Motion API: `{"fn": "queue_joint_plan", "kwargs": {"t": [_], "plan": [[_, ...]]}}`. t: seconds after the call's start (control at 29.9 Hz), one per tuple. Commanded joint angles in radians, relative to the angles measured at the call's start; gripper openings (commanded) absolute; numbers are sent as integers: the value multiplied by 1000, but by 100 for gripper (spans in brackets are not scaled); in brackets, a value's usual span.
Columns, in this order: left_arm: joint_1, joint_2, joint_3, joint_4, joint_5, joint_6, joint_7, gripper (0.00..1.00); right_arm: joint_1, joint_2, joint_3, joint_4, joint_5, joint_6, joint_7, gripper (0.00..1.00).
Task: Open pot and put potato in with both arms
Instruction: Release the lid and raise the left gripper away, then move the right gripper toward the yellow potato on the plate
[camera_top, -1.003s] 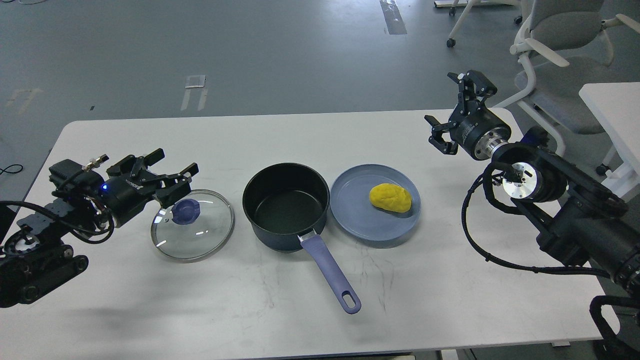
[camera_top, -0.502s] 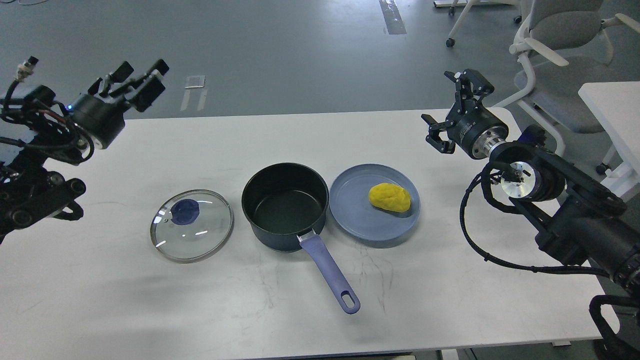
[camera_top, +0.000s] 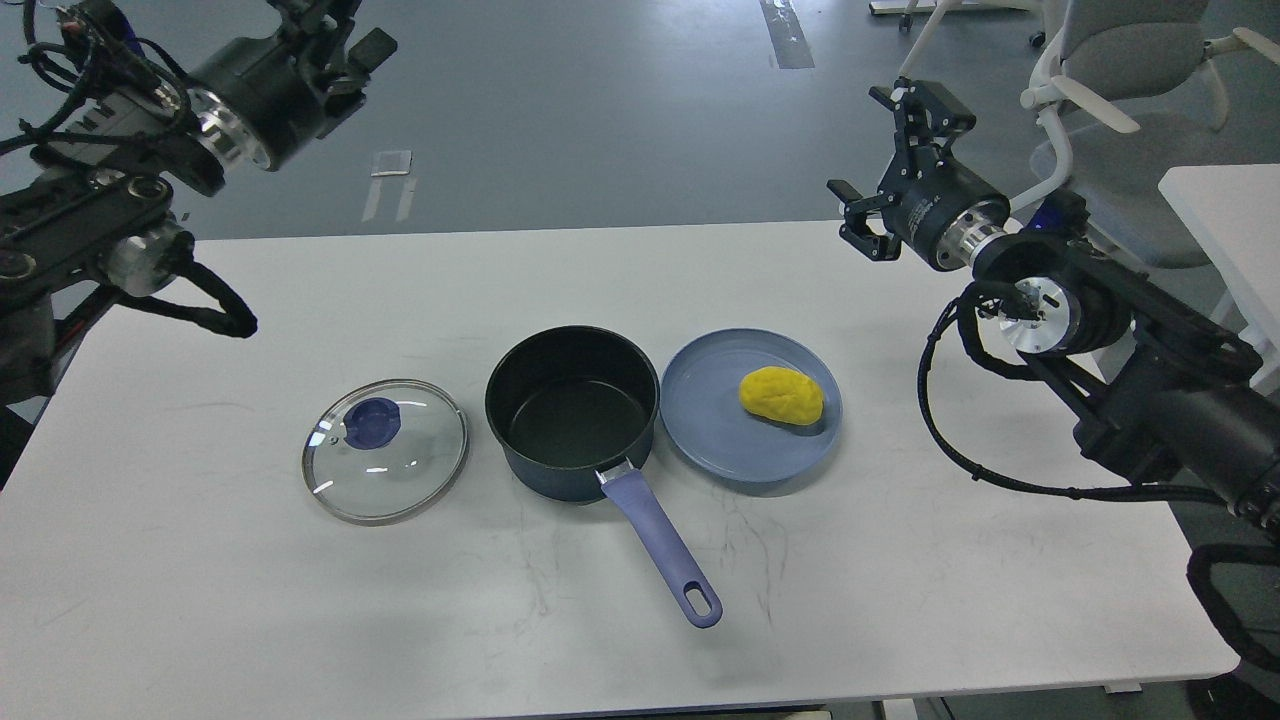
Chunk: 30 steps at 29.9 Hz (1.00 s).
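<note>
Black-walled and uncovered, the pot stands on the white worktop and serves as the reference landmark for all positions below.

Pot: upright, interior empty. Its purple handle extends from the near rim toward the front of the worktop, angled slightly to the right.

Lid: the glass lid lies flat on the worktop to the left of the pot, just beside it and not touching. Its purple knob faces up.

Potato: the yellow potato rests on the grey-blue plate, which sits immediately right of the pot, its rim close against the pot wall. The potato occupies the right half of the plate.

Right tool: raised above the far right corner area of the worktop, well apart from the pot and up-right of the plate. Its two fingers are spread wide and hold nothing. One finger points upward, the other points to the left toward the pot side.

Left tool: raised high, far up-left of the pot and beyond the far edge of the worktop, near the top edge of the head view. It is partly cut off by that edge, but its fingers are spread wide. No object is visible in it.

Beyond the worktop, far right of the pot, stands a grey office chair.
</note>
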<state>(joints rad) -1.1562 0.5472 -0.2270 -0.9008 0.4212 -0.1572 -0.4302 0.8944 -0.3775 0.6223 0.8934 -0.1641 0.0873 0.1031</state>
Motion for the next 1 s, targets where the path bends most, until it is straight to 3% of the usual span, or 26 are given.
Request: {"fn": "queue_joint_plan", "kwargs": {"t": [0.0,0.27,0.37,0.5,0.74,0.84,0.9,0.97], "plan": [[18,-87,-53,19,-66,-19,106,98,52,6,-56,-1,-6,0,0,100],[61,-145,-101,29,-156,-70,260,98,81,114,-127,-4,-29,-3,0,100],[46,-138,-110,33,-153,-154,394,98,77,115,-133,-5,-49,-3,0,100],[9,-135,-147,28,-186,-180,485,98,75,114,-133,-4,-49,-3,0,100],[219,-144,-406,-23,-268,-174,479,98,86,95,-138,7,-139,-3,13,100],[257,-142,-439,-26,-266,-177,452,98,92,63,-150,25,-381,-4,56,100],[266,-132,-439,-26,-266,-185,394,98,93,45,-154,29,-527,-4,102,100],[282,-124,-439,-27,-266,-186,360,98,100,29,-158,29,-558,-4,110,100]]}}
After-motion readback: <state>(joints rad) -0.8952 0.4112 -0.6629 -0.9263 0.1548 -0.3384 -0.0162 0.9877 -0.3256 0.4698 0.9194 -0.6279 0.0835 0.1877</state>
